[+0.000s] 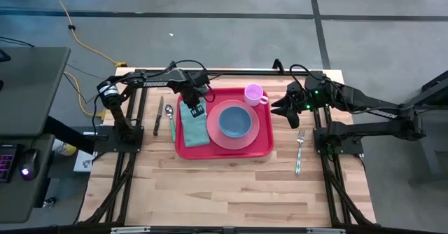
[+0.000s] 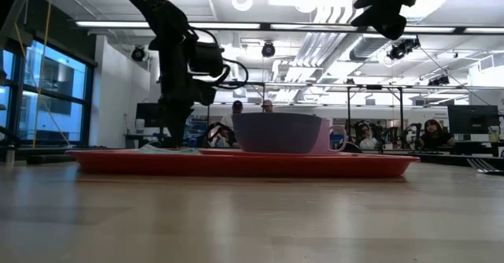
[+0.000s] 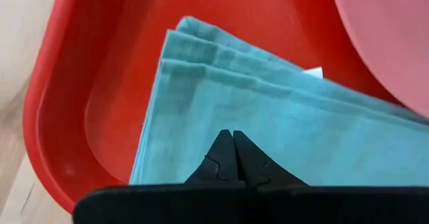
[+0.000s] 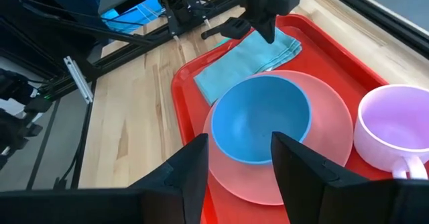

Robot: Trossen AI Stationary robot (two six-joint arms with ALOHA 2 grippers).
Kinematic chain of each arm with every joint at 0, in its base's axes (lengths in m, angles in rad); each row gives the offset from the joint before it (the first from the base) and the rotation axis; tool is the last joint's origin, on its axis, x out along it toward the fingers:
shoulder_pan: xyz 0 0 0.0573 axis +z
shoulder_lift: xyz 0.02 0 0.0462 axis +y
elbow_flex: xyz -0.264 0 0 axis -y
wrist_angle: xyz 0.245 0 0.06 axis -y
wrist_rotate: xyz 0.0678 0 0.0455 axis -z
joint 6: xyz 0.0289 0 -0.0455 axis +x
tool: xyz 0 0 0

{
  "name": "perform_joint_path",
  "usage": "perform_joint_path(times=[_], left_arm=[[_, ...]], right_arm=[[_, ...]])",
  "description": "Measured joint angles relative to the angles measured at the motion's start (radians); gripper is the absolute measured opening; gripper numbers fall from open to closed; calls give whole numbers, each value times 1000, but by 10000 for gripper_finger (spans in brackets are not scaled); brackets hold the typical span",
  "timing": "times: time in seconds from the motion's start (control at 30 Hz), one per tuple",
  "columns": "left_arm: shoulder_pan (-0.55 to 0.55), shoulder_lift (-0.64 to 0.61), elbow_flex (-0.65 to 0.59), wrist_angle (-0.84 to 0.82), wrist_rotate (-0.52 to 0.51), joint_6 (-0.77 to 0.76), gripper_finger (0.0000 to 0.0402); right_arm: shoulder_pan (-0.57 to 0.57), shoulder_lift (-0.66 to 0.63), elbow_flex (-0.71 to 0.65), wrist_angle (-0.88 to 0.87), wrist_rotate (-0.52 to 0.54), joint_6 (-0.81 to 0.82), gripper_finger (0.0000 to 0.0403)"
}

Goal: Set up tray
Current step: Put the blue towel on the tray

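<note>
The red tray (image 1: 264,147) lies mid-table. On it are a folded teal napkin (image 1: 195,129) at its left side, a pink plate (image 1: 260,130) bearing a blue bowl (image 1: 234,120), and a pink cup (image 1: 253,93) in its far right corner. My left gripper (image 3: 232,135) is shut and points down over the napkin's (image 3: 268,110) far end. My right gripper (image 4: 241,160) hangs open and raised beyond the tray's right edge, facing the bowl (image 4: 261,117), with nothing between its fingers. My left gripper's shut fingertips (image 3: 224,147) come from above, pointing down, at the top layer of the folded napkin near its far end (image 3: 221,110). Whether they touch the cloth I cannot tell. The napkin lies flat in the tray.
A knife (image 1: 159,115) and a spoon (image 1: 171,120) lie on the table left of the tray. A fork (image 1: 299,150) lies to its right. Bare wood stretches toward the near edge. People sit in the room behind the table.
</note>
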Motion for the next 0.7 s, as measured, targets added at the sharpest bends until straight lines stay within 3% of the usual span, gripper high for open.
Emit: perform_joint_path(times=[0.7], left_arm=[[1, 76, 0, 106, 18, 5, 8]], right_arm=[[0, 0, 0, -5, -8, -1, 142]])
